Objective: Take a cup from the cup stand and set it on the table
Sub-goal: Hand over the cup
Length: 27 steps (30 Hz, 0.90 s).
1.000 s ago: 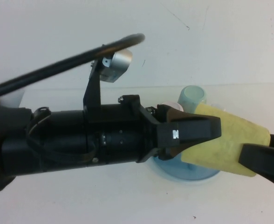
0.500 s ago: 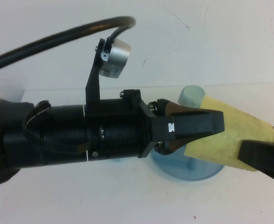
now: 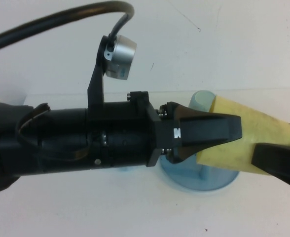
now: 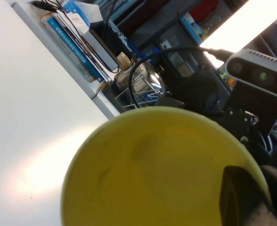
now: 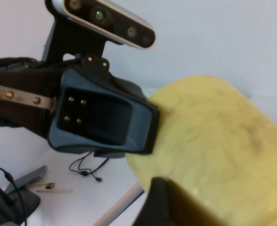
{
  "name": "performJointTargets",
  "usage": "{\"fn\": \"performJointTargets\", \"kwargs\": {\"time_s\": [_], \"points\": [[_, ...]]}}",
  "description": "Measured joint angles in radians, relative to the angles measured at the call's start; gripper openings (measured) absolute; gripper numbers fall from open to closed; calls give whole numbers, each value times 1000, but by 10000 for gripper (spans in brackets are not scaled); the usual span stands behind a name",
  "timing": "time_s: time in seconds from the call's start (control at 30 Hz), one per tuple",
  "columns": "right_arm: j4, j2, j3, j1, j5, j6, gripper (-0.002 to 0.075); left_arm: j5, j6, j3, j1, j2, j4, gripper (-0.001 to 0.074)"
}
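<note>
The pale-yellow cup [image 3: 251, 138] hangs on its side above the blue cup stand [image 3: 199, 181], between both arms. My left gripper [image 3: 226, 134] reaches in from the left and is shut on the cup's rim. In the left wrist view I look into the cup [image 4: 148, 174], with one finger [image 4: 240, 195] inside the rim. My right gripper [image 3: 283, 165] comes in from the right edge and is open at the cup's other end. In the right wrist view its finger [image 5: 159, 205] is at the cup's outer wall [image 5: 214, 136]. The white table [image 3: 86, 210] lies below.
A light-blue cup [image 3: 203, 101] stands upturned on the stand behind the yellow one. My left arm [image 3: 76, 143] fills the left and middle of the high view and hides much of the stand. Shelves with books [image 4: 82, 42] lie beyond the table edge.
My left gripper has pushed a little to the right along the cup. The cup has risen slightly, and the left wrist camera has swung up and left.
</note>
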Motion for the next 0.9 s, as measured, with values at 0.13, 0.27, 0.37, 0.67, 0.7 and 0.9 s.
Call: {"fn": "performJointTargets", "kwargs": {"time_s": [0.13,0.27,0.37,0.67,0.7,0.9], "points": [[0,0,0,-2,13,0,659,23,21,0,0,0,9,20],[3,0,-4,-2,12,-2,670,60,40,0,25,0,31,16],[15,0,-8,-2,12,-2,671,116,42,0,62,4,51,12],[37,0,-50,-2,10,-47,671,196,-1,5,126,14,139,6],[37,0,-59,-2,10,-54,669,194,-4,5,128,14,156,6],[41,0,-118,-2,10,-117,522,139,-42,5,130,14,386,6]]}}
